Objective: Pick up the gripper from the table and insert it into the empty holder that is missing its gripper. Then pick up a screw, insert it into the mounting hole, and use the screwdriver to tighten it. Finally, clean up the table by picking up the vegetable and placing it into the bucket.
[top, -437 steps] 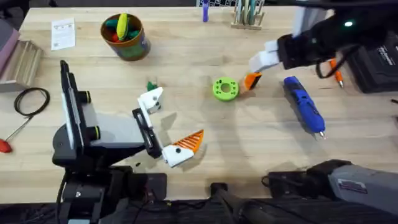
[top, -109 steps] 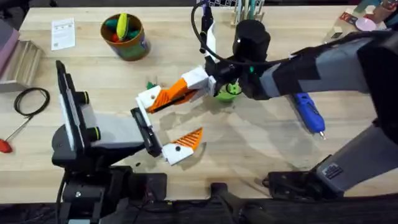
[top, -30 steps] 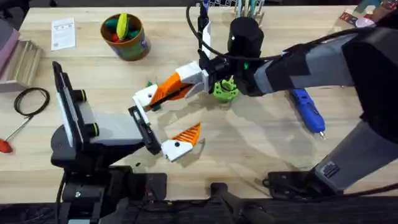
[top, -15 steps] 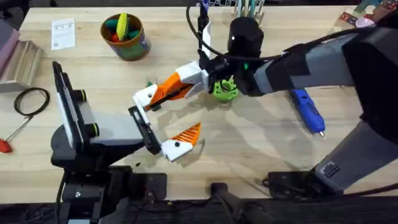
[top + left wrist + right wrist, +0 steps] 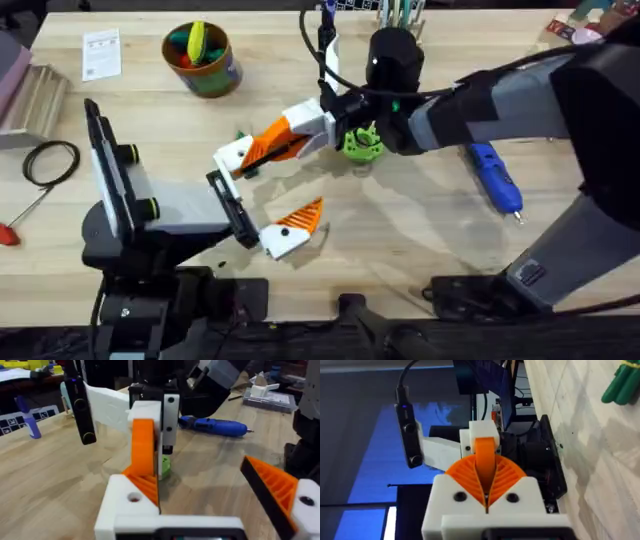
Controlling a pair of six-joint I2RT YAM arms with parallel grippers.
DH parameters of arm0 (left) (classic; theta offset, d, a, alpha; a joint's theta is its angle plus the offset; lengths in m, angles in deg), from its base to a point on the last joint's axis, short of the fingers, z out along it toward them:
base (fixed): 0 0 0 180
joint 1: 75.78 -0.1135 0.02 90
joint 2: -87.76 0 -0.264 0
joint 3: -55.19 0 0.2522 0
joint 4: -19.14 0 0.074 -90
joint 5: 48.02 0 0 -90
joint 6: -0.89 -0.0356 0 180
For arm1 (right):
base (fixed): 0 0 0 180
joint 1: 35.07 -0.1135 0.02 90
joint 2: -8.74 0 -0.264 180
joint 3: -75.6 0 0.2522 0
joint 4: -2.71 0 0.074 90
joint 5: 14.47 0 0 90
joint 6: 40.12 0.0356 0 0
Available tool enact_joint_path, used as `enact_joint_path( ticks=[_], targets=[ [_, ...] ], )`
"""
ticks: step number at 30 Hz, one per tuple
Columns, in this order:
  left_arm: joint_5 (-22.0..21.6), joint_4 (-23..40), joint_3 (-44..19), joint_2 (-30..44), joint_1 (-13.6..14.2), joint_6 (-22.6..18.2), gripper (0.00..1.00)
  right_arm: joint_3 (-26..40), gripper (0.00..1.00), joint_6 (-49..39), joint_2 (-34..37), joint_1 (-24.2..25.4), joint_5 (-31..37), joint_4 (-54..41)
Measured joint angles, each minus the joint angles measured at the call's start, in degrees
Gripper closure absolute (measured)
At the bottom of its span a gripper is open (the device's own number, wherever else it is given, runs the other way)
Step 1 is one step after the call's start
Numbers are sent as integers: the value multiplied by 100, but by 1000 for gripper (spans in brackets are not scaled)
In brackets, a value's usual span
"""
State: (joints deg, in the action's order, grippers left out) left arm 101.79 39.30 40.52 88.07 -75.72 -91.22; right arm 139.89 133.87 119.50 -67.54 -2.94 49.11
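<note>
Right gripper: the right arm's white fingers with orange ribbed pads [image 5: 290,138] are closed on the small orange ribbed plastic wedge, the gripper [image 5: 486,462], pinching it between the pads so that its free end points toward the left arm.
Orange wedge: held above the middle of the desk, its end against the white angular plastic holder [image 5: 237,156]; the left wrist view shows the wedge [image 5: 145,450] upright on that white base, so I judge the insertion to be under way and not yet finished.
Left gripper: spread wide [image 5: 262,196] and holding nothing; one finger is the bare holder, the other carries its own orange pad [image 5: 303,216], and the arm is held still well above the desk to offer the empty finger.
Green disc: a bright green round plastic disc with holes [image 5: 362,143] lies just behind the right fingers, toward the middle of the desk.
Screwdriver: the chunky blue cylindrical power screwdriver [image 5: 496,180] lies flat toward the desk's right edge, within the right arm's reach for later.
Vegetable: a tiny dark green toy [image 5: 242,136] lies on the desk just beyond the holder.
Bucket: the round green-and-blue tub with orange rim [image 5: 218,76] stands near the far left corner, toys already inside.
</note>
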Motion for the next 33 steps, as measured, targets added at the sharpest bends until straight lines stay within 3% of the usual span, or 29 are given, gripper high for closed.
enact_joint_path(
  ticks=[33],
  targets=[
    [0,1,0,1,0,-2,15,0,993,-90,0,0,2,0]
  ],
)
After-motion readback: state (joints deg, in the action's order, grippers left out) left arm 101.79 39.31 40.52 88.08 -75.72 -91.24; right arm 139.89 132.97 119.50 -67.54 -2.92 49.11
